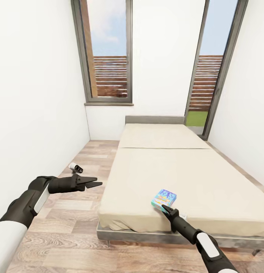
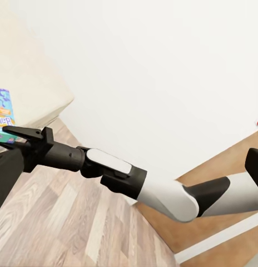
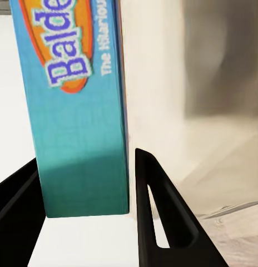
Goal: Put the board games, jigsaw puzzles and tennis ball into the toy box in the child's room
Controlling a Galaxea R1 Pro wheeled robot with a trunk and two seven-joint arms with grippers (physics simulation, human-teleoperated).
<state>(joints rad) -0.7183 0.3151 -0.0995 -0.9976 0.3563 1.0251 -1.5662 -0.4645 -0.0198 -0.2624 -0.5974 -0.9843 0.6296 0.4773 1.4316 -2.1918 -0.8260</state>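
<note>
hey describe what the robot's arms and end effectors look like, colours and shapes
Both arms have glossy white shell segments joined by black, rounded joint sections, narrowing to slim black wrists. The left end effector is matte black with two pointed, wedge-shaped fingers. The right end effector matches it; its fingers are black angular frames with triangular cut-outs. No cables or markings are visible.

The left arm is held out low at the robot's left side, bent at the elbow, and the left gripper (image 1: pixel 95 182) is seen with its jaws apart and nothing between them. The right arm is stretched forward, and the right gripper (image 1: pixel 164 208) is placed with its two black fingers (image 3: pixel 162 217) spread on both sides of a blue box edge.
</note>
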